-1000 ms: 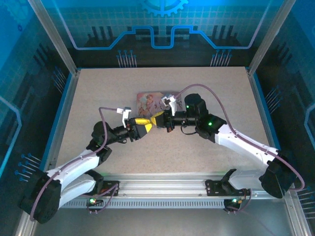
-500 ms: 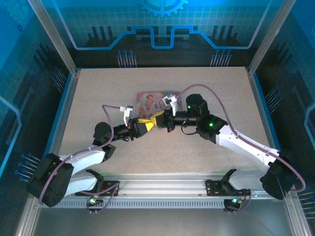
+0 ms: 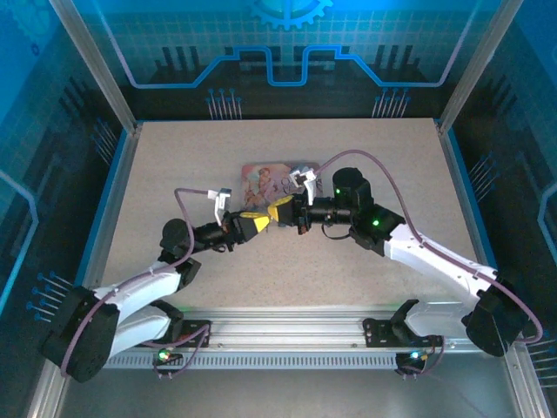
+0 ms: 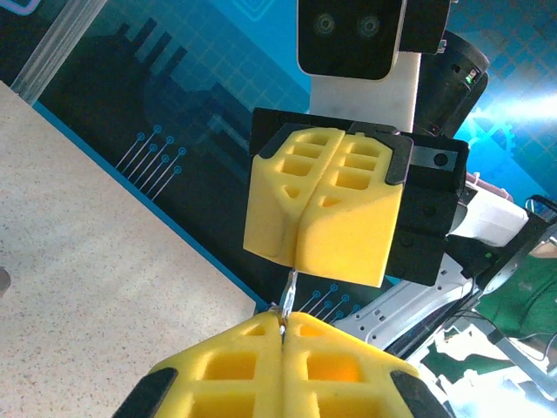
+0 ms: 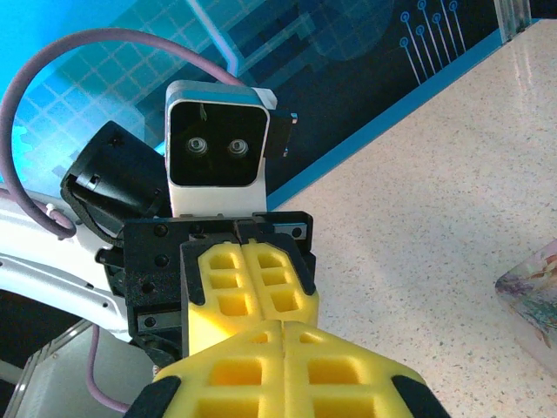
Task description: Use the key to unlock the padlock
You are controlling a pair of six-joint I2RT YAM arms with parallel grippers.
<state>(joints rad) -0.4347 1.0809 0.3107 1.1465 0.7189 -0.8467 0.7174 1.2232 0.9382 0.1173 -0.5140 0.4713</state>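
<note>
Left gripper [image 3: 261, 219] faces right gripper [image 3: 274, 213], tin [image 3: 259, 178] behind.

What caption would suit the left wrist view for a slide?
Left gripper, shut on the slim key, takes it from the closed right gripper, tip to tip.

This is a robotics lab test cell. Aluminium frame posts [image 3: 91, 65] and blue circuit-pattern panels [image 3: 287, 43] enclose a speckled table [image 3: 174, 165] with a metal mounting rail [image 3: 287, 335].
</note>
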